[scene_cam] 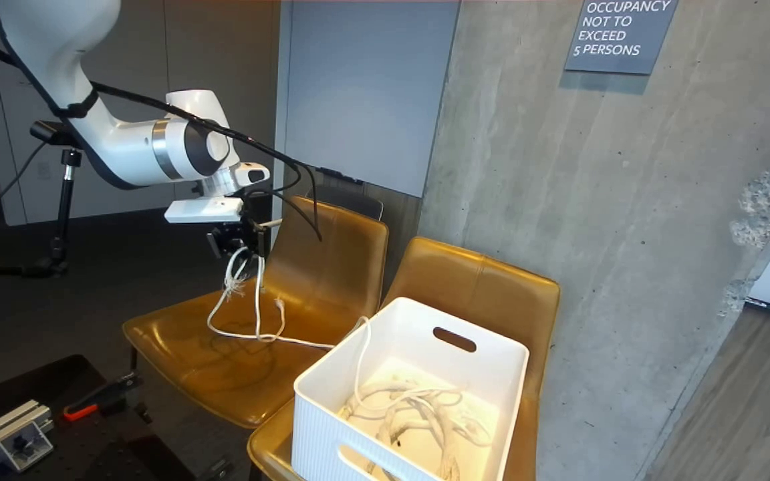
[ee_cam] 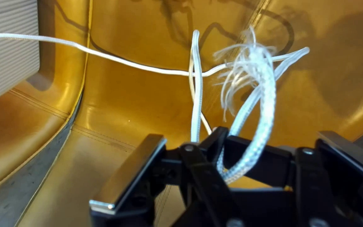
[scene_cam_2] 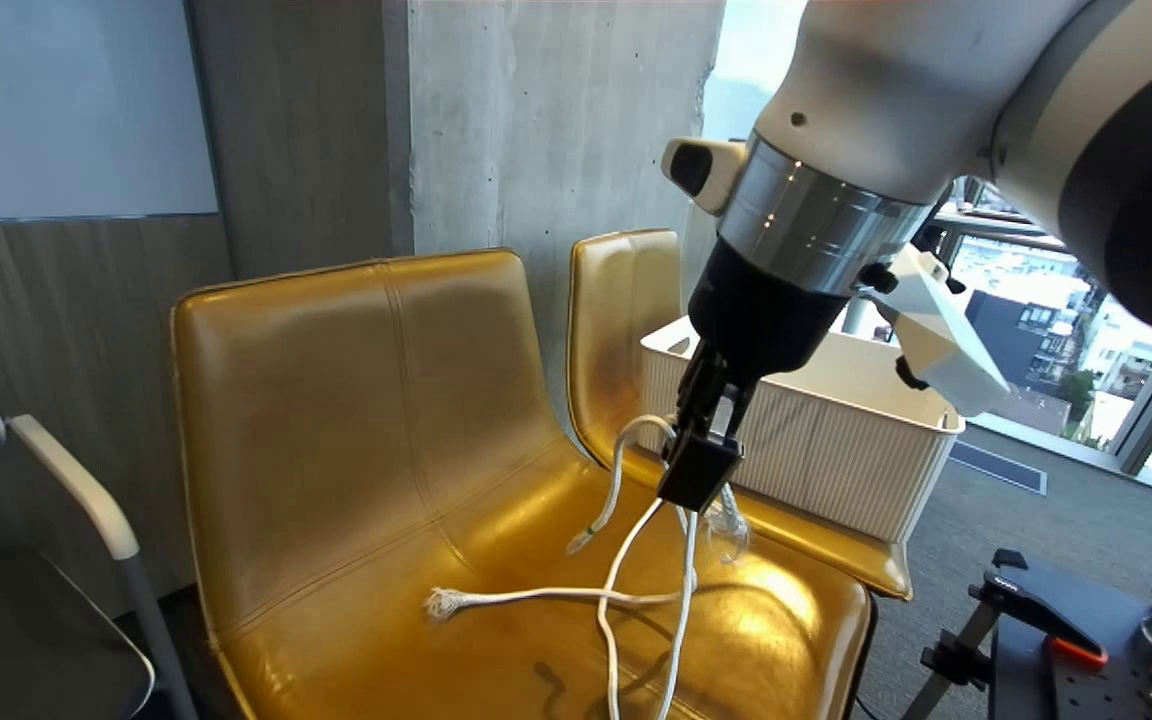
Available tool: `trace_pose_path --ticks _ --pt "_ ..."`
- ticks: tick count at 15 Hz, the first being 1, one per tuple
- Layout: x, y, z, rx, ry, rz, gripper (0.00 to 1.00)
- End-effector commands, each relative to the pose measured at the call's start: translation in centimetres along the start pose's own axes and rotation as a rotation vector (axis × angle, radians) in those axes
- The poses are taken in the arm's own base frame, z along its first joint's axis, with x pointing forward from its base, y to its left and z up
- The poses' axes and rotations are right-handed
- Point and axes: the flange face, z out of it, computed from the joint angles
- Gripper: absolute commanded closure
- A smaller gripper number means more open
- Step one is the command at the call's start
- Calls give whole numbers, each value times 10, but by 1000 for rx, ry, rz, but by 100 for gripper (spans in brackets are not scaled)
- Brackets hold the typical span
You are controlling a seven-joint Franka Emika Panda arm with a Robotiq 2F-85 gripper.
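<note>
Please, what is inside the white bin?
The bin holds loose coils of pale rope and a white cord draped over its side; its near wall hides part of the bottom.

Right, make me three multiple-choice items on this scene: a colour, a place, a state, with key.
1. What colour is the chair beneath the gripper?
A) green
B) golden brown
C) white

2. Where does the white bin stand?
A) on the floor
B) on a desk
C) on the neighbouring chair

3. How does the gripper meet the white rope?
A) shut on it
B) open above it
C) shut, apart from it

1 B: seat and back show that tone.
2 C: both exterior views show it resting there.
3 A: the rope hangs from the closed jaws.
</note>
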Motion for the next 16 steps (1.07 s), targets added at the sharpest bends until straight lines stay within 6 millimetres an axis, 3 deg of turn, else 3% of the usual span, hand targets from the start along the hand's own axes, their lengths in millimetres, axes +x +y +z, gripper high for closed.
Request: trace_pose_path --ticks 1,5,9,12,16 --pt "19 12 3 -16 11 -14 74" --pt "16 19 3 -19 1 -12 46" --pt "-4 50 3 -41 -18 16 18" --pt "-26 97 9 -73 -43 50 1" --pt "-58 176 25 -130 -83 125 0"
